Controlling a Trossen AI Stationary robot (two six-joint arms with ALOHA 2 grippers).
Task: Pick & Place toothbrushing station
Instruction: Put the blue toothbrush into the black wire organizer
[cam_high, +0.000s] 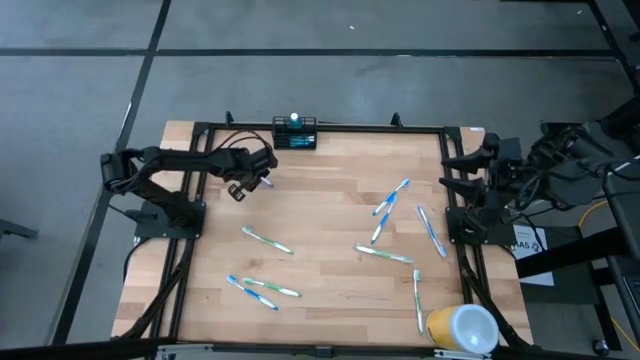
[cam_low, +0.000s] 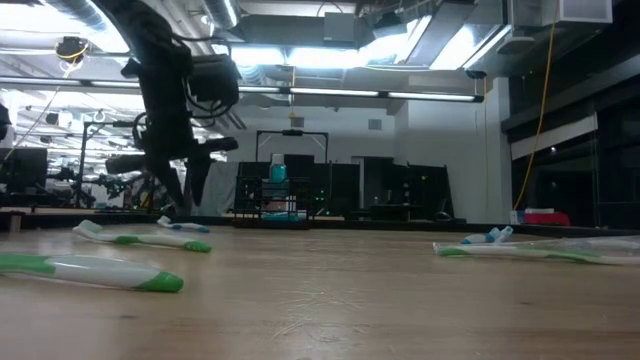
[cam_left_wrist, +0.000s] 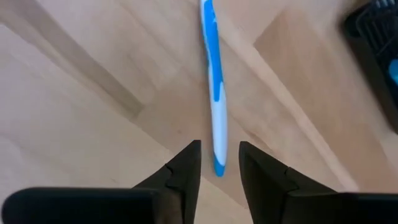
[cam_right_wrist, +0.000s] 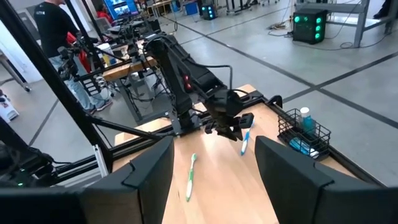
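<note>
The black wire-mesh caddy (cam_high: 295, 133) stands at the table's far edge with a teal bottle inside; it also shows in the low view (cam_low: 281, 196) and the right wrist view (cam_right_wrist: 304, 133). My left gripper (cam_high: 250, 178) hangs low over the table, just near-left of the caddy. It is open, and its fingers (cam_left_wrist: 186, 168) stand on either side of the end of a blue-and-white toothbrush (cam_left_wrist: 214, 93) that lies on the wood. My right gripper (cam_right_wrist: 214, 162) is open and empty, up at the table's right edge (cam_high: 462, 160).
Several green-and-white and blue-and-white toothbrushes lie about the table, some at the near left (cam_high: 262, 290) and some at the right (cam_high: 385, 255). A yellow-and-white cup (cam_high: 462, 328) lies at the near right corner. People and benches show in the room beyond.
</note>
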